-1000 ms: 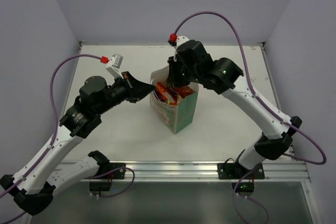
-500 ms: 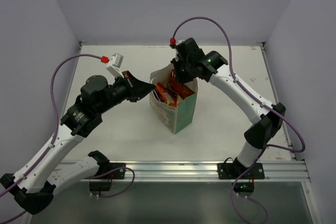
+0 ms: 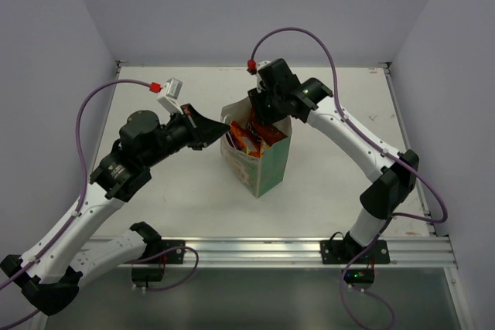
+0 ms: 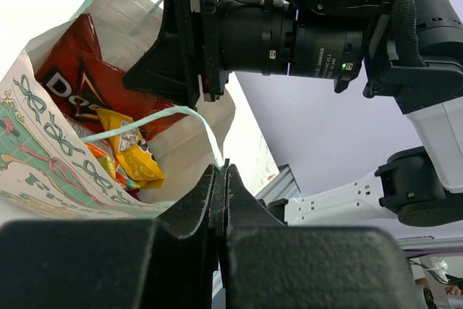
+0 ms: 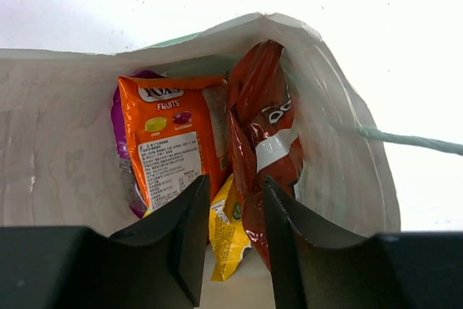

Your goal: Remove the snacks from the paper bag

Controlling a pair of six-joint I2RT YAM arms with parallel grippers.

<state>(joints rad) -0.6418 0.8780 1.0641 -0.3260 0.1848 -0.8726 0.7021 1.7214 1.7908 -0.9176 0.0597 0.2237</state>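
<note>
Paper bag stood upright on the table, its rim pinched in the closed left gripper. Right gripper hung over the bag's mouth, fingers narrowly parted and empty. Inside sat an orange Fox's packet, a red packet and a yellow packet.

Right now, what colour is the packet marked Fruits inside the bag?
Orange. The packet shows best in right wrist view.

Snacks in paper bag on table; L tool at its left rim, R tool over opening.
</note>
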